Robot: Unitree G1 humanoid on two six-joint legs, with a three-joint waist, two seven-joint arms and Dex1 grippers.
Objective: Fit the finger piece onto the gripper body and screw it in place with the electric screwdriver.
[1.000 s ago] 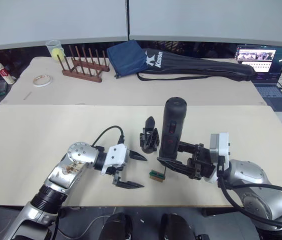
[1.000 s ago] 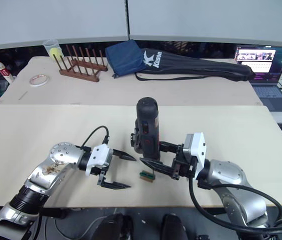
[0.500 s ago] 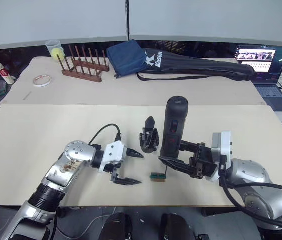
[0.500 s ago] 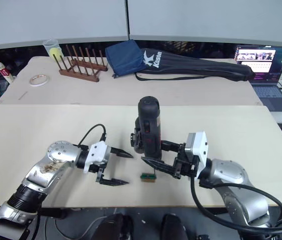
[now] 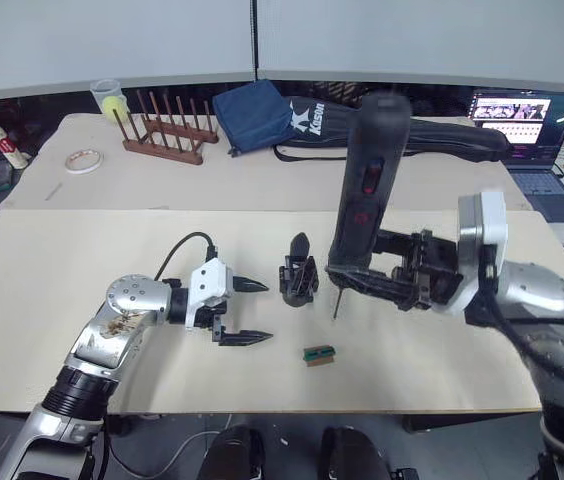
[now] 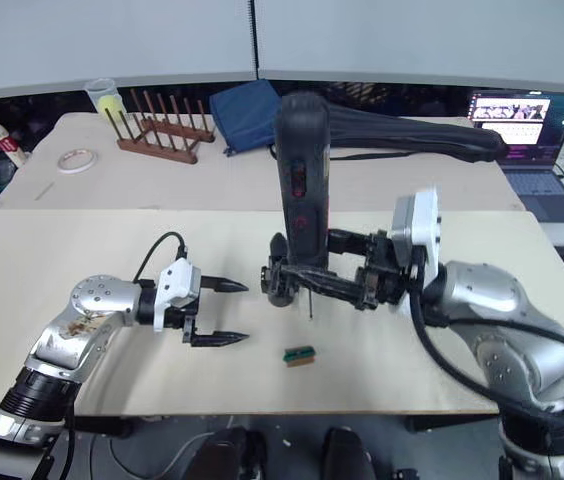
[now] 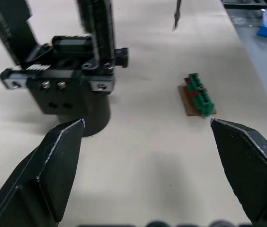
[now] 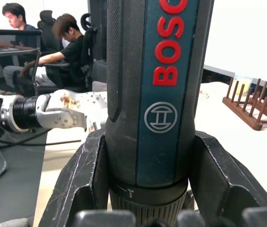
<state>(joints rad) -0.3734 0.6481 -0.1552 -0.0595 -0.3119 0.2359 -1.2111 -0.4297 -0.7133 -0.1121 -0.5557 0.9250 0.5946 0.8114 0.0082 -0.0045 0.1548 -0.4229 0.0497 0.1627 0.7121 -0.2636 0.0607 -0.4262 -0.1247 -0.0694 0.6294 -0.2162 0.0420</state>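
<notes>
— Right gripper (image 5: 387,283) is clamped round the lower barrel of the Bosch electric screwdriver (image 5: 367,185), upright, bit hanging just right of the gripper body (image 5: 299,272).

— And the left gripper (image 5: 243,312)?

— Jaws apart, empty, just left of that body.

— Handling?

— Smooth, rigid, likely top-heavy cylinder; a low grip suits it. Green terminal block (image 5: 317,354) lies in front of the body. I can't make out a loose finger piece.

Office-like lab: laptop (image 5: 525,135), seated people (image 8: 67,52) at desks.
</notes>
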